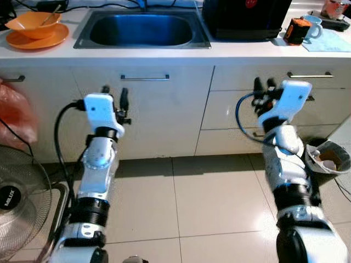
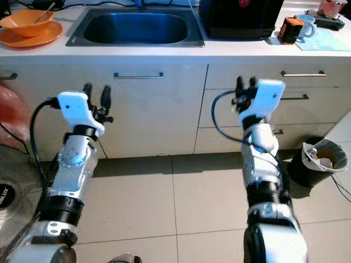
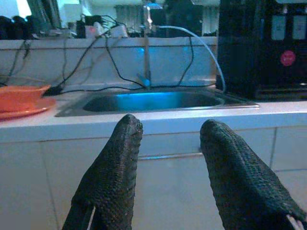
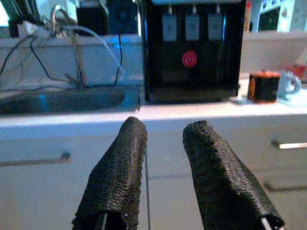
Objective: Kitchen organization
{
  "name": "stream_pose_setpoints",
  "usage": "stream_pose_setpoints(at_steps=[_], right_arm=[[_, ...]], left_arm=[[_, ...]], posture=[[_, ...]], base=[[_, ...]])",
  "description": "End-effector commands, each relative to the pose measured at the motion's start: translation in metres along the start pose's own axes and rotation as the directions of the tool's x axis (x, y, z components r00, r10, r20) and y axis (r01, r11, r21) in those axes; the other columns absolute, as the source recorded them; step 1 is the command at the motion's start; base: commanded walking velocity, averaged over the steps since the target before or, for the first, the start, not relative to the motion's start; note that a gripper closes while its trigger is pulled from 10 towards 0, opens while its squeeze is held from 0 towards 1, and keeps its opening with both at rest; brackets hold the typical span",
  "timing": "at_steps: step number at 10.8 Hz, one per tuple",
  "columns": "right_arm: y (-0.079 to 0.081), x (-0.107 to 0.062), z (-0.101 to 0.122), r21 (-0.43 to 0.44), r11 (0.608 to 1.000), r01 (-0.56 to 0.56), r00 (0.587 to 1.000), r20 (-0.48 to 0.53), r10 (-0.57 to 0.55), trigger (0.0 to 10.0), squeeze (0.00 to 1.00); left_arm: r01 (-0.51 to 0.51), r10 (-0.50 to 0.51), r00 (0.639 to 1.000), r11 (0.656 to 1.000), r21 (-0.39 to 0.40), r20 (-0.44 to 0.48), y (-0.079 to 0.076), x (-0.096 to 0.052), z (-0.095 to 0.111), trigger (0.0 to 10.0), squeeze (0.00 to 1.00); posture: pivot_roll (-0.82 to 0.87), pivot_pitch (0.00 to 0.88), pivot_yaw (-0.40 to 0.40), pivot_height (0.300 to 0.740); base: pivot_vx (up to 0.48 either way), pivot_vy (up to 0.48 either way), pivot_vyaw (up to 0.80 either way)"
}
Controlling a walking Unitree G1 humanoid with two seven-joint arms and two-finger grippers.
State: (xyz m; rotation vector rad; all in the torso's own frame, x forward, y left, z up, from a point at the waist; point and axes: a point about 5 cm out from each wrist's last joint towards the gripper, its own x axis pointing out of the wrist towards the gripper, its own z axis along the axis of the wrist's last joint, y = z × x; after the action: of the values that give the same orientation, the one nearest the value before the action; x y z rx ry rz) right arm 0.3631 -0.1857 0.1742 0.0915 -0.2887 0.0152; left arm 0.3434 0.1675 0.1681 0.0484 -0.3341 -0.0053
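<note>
Left gripper (image 1: 114, 97) and right gripper (image 1: 263, 86) spread, empty, below sink (image 1: 141, 30)

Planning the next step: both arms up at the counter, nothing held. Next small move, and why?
Probably step closer to the counter. Left gripper and right gripper hang open and empty in front of the cabinet doors, below the countertop, short of the orange bowl and the sink.

Head views were unevenly lit and slightly blurred, with glare on the floor and a shadow along the foot of the cabinets; wrist views were dimmer, blue-tinted.
</note>
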Motion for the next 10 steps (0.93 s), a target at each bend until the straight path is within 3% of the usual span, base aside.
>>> stream_pose_setpoints(at_steps=[1, 3, 10], right_arm=[[0.002, 0.0, 0.004, 0.003, 1.0, -0.01, 1.0, 0.005, 0.01, 10.0, 0.0], [0.008, -0.001, 0.002, 0.015, 0.999, -0.031, 0.999, -0.019, 0.031, 10.0, 0.0], [0.013, -0.004, -0.003, 0.026, 0.999, -0.046, 0.997, -0.064, 0.048, 10.0, 0.0]], left_arm=[[-0.008, 0.008, 1.0, 1.0, 0.017, -0.008, 0.0, -0.001, 0.001, 10.0, 0.0], [-0.027, 0.027, 1.0, 0.999, 0.04, -0.003, 0.002, -0.002, 0.006, 10.0, 0.0], [-0.039, 0.038, 0.999, 0.997, 0.061, 0.007, 0.005, -0.004, 0.014, 10.0, 0.0]], posture=[[0.02, 0.035, -0.021, 0.74], [0.03, 0.05, -0.027, 0.74], [0.04, 0.069, -0.028, 0.74]], base=[[0.0, 0.0, 0.0], [0.15, 0.0, 0.0], [0.457, 0.0, 0.0]])
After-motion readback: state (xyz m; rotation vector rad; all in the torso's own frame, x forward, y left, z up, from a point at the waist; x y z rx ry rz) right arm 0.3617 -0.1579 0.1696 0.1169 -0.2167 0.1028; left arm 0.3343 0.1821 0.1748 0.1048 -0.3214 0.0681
